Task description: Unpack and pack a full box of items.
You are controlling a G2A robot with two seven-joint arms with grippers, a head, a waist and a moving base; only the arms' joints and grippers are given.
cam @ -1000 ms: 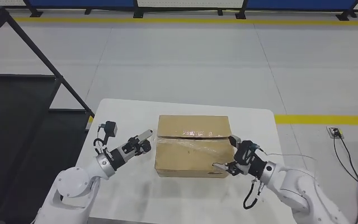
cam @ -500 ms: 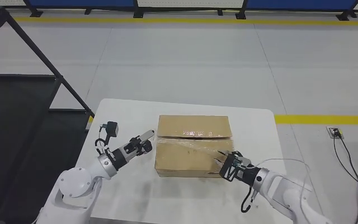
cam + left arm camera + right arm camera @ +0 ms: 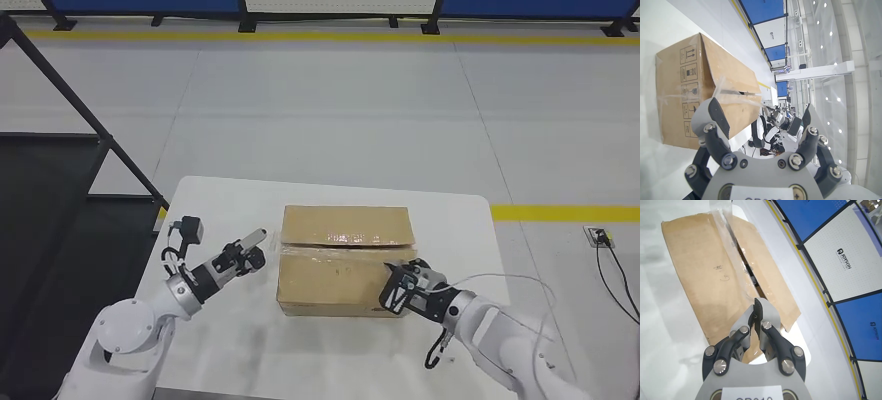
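Where the right tool (image 3: 756,306) clamps its fingers together on a lifted end of the clear tape (image 3: 723,224), the pads mostly hide the pinch itself. The tool sits at the near end of the seam of the box (image 3: 702,266). In the top view, the right tool (image 3: 392,290) is lower right of centre, against the front right corner of the box (image 3: 340,265). The left tool (image 3: 255,240) is left of centre, just beside the box's left end but apart from it. In its own wrist view, the left tool (image 3: 761,107) has its fingers spread and both pads bare.

The box is brown cardboard at the middle of the white bench (image 3: 230,330), with its flaps meeting along the taped seam. The arms cover the bench's front corners. A gap (image 3: 747,270) shows along the seam, dark inside, and the contents can't be made out.

From the left wrist, the clear tape (image 3: 719,87) runs off the seam in a strand to the right tool (image 3: 767,109), which is too small there to judge its fingers. The box's end panel has a column of handling pictograms (image 3: 688,79): arrows, a glass, an umbrella. The small print is unreadable. The pen scribble (image 3: 721,273) on one flap is illegible. Far back are a yellow floor line (image 3: 330,36) and blue panels (image 3: 857,328) with logos.
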